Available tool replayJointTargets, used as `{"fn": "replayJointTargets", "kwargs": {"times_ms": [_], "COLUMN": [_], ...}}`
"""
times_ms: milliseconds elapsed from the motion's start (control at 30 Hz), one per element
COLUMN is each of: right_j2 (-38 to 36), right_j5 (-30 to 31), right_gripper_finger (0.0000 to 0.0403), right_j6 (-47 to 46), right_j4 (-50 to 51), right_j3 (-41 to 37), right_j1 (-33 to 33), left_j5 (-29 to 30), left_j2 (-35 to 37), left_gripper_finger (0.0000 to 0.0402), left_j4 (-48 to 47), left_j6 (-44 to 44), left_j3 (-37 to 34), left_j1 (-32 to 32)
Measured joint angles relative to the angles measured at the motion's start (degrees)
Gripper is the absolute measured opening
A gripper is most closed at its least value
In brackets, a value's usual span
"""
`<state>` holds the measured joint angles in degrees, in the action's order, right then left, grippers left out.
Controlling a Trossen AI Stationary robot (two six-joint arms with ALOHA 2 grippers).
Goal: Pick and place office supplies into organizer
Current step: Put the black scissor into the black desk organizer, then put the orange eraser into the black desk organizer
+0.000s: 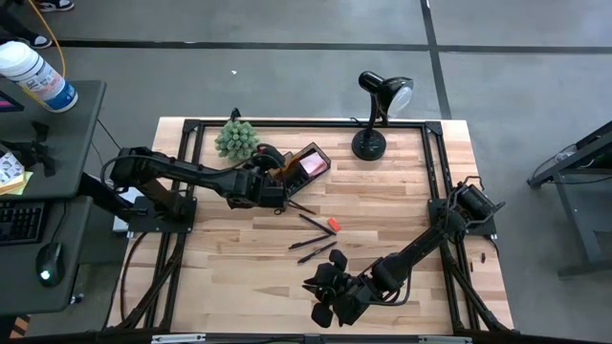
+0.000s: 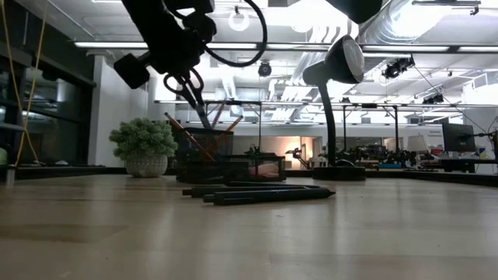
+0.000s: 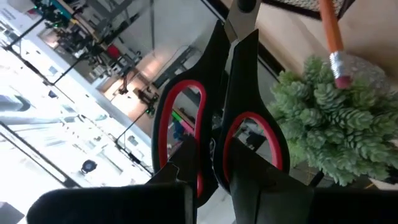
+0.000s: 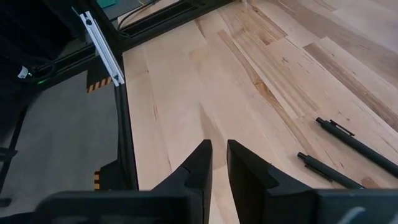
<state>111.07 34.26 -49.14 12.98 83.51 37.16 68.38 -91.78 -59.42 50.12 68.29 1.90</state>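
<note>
1. Scissors (image 3: 217, 124): stiff, light, slick blades; left gripper (image 1: 273, 186) clenched on the handles, over the organizer (image 1: 304, 164), 11 o'clock of table centre.
2. Right gripper (image 4: 219, 163): nearly shut, empty, 6 o'clock.

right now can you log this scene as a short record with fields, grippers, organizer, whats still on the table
left gripper: shut on the red-handled scissors, held over the organizer
right gripper: shut, empty, raised over bare wood at the table's near edge
organizer contents: orange pencils standing in it, something pink inside
still on table: black pens, small red eraser
other things: green plant and desk lamp at the far edge
</note>
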Motion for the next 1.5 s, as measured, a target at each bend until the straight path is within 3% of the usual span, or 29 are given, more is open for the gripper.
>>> {"fn": "replayJointTargets", "kwargs": {"times_ms": [367, 667, 967, 1267, 1500], "right_j2": [0.0, 0.0, 0.0, 0.0, 0.0], "right_j5": [-0.1, -0.2, -0.2, -0.2, -0.9], "right_gripper_finger": [0.0044, 0.0043, 0.0044, 0.0045, 0.0047], "right_j6": [0.1, 0.1, 0.1, 0.1, 0.1], "right_j4": [-0.4, -0.4, -0.4, -0.4, -0.4], "right_j3": [0.0, 0.0, 0.0, 0.0, 0.0], "right_j1": [0.0, 0.0, 0.0, 0.0, 0.0], "left_j5": [-4.0, -5.3, -1.0, 4.4, 4.7], "left_j2": [-2.8, -4.1, -4.1, -4.0, -3.5], "left_gripper_finger": [0.0042, 0.0132, 0.0194, 0.0196, 0.0195], "left_j4": [0.2, 1.6, 1.3, 0.9, 0.4], "left_j6": [1.2, 1.0, 1.0, 1.1, 0.7], "left_j3": [0.1, 0.0, 0.0, 0.0, 0.8], "left_j1": [0.0, 0.0, 0.0, 0.0, 0.0]}}
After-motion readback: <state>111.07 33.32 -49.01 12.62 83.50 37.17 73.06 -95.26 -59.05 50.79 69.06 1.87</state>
